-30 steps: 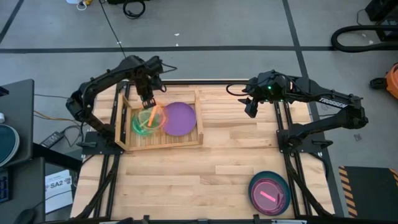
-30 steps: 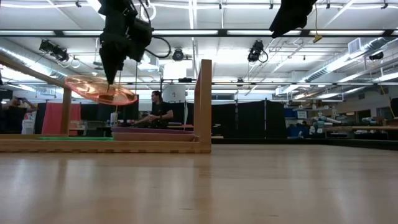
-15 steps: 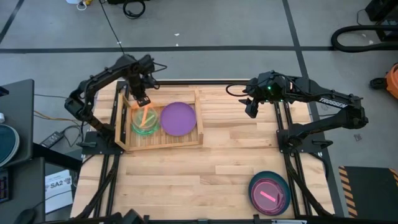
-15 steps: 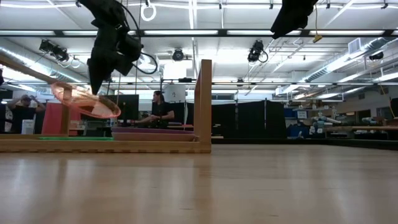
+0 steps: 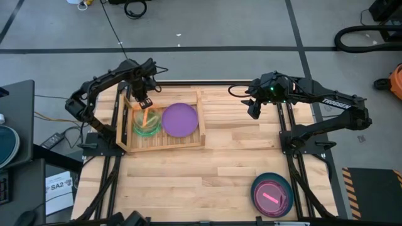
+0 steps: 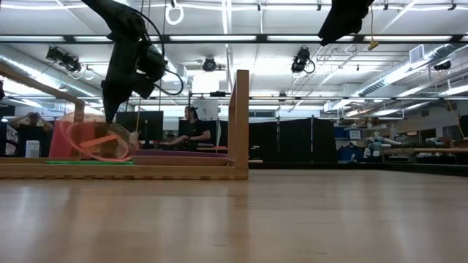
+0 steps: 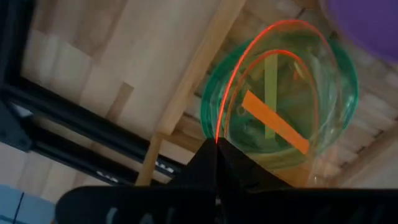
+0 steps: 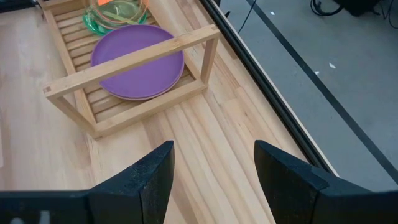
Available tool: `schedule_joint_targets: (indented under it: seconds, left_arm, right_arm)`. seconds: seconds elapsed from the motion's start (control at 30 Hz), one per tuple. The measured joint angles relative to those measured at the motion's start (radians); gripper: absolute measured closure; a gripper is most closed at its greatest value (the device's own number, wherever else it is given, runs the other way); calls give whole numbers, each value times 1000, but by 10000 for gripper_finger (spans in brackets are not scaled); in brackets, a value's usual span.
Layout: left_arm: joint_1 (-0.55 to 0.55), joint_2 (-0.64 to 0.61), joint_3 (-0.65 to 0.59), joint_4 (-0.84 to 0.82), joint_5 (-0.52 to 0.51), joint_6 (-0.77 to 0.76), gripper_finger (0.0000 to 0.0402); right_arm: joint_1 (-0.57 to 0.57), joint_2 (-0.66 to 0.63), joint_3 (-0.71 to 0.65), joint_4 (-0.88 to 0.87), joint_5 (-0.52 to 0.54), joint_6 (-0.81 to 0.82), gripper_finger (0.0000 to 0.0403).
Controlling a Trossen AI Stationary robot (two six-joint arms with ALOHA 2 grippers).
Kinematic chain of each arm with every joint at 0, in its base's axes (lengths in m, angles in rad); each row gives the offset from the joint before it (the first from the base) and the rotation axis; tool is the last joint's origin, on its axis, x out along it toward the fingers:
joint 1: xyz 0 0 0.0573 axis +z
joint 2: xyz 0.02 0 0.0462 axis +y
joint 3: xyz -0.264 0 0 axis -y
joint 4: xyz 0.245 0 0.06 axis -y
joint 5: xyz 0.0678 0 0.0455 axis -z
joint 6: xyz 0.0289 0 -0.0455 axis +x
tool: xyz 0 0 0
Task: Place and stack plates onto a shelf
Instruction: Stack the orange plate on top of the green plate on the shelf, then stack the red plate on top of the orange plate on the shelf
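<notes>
Since a second ago, the left gripper [image 5: 144,103] has lowered the orange plate [image 5: 148,117], still pinched by its rim, onto the green plate [image 5: 142,129] in the shelf [image 5: 164,144], beside the purple plate [image 5: 180,119]; release seems next. The right gripper [image 5: 253,108] waits spread, well right of the shelf.

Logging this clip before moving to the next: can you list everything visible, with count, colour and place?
Orange plate: one, clear orange, tilted over the green plate, pinched at its rim.
Green plate: one, green, left half of the shelf.
Purple plate: one, purple, right half of the shelf.
Shelf: one, light wood, table's far left.
Pink plate: one, pink, on the teal plate, near right corner.
People: seen in the room behind.
Left gripper: shut on the orange plate.
Right gripper: open, far right.
</notes>
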Motion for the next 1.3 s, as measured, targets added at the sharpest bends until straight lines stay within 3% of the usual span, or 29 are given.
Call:
schedule_joint_targets:
  seconds: [0.43,0.77,1.17,1.3]
  left_arm:
    - [-2,1,-120,34,0,-8,394]
    - [-3,1,-128,62,0,-59,389]
    - [-3,1,-128,66,-4,-106,289]
    - [-2,1,-123,51,-4,-134,275]
  right_arm:
    - [0,0,0,1,0,0,176]
    - [0,0,0,1,0,0,176]
    - [0,0,0,0,-5,0,176]
    - [0,0,0,0,-5,0,176]
